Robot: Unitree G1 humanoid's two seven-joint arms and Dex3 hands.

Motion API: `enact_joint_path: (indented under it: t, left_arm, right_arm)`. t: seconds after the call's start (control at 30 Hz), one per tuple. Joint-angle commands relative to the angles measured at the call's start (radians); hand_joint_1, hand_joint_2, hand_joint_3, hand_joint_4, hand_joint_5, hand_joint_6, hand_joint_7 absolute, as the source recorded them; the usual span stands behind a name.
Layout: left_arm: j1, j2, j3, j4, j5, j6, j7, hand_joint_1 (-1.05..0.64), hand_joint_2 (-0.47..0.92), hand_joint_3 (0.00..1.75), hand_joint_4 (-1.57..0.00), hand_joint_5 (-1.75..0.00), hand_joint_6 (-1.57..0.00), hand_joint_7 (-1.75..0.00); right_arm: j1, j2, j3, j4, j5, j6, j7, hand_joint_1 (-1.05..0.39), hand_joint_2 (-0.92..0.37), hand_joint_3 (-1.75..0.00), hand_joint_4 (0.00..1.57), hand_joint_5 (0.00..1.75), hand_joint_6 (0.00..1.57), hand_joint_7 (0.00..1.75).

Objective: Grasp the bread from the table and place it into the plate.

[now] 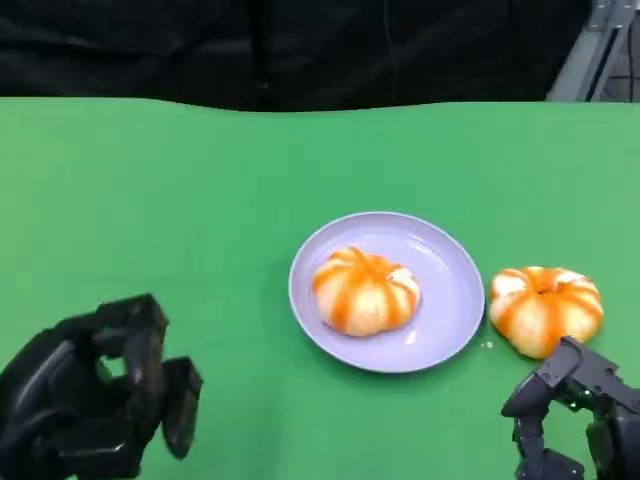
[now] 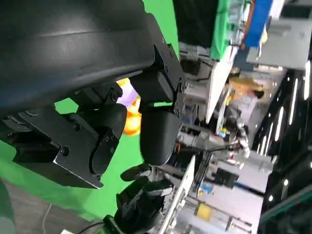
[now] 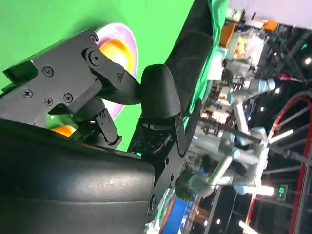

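One bread (image 1: 546, 309) sat on the green surface (image 1: 150, 200) just beside the plate (image 1: 450, 300), on the right hand's side. The right hand (image 1: 572, 420) hovered right below it, fingers nearly closed, holding nothing, by far the nearer. The plate already carried another bread (image 1: 365, 290). The left hand (image 1: 105, 400) waited well away from the plate, fingers curled, holding nothing.

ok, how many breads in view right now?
2. One bread lies in the plate; the other bread sits on the green table just right of the plate, in front of the right hand.
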Motion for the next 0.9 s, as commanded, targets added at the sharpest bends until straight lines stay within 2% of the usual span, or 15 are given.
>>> enact_joint_path:
  t: [0.03,0.43,0.57,0.9]
  left_arm:
    - [-0.003,0.014,-0.001,0.022,-0.003,-0.035,-0.016,0.15,0.61,1.72,-1.19,-1.75,-1.01,-1.75]
    - [-0.005,0.02,-0.013,0.045,-0.005,-0.06,-0.02,0.13,0.6,1.73,-1.2,-1.75,-1.02,-1.75]
    - [-0.017,0.009,-0.011,0.109,-0.006,-0.071,-0.025,0.11,0.57,1.7,-1.18,-1.75,-0.99,-1.75]
    - [-0.01,0.009,-0.012,0.1,-0.005,-0.067,-0.011,0.11,0.58,1.7,-1.16,-1.75,-0.99,-1.75]
  right_arm:
    - [0.002,-0.006,-0.002,-0.01,0.009,0.006,0.001,-0.14,-0.53,-1.16,0.83,1.75,0.75,1.52]
    - [0.002,-0.006,-0.003,-0.011,0.008,0.007,0.0,-0.13,-0.52,-1.18,0.83,1.75,0.75,1.52]
    - [0.007,-0.013,-0.002,-0.009,0.015,-0.006,0.01,-0.14,-0.54,-1.16,0.82,1.75,0.75,1.51]
    - [0.004,-0.01,-0.004,0.0,0.006,-0.021,0.005,-0.13,-0.54,-1.16,0.83,1.75,0.75,1.51]
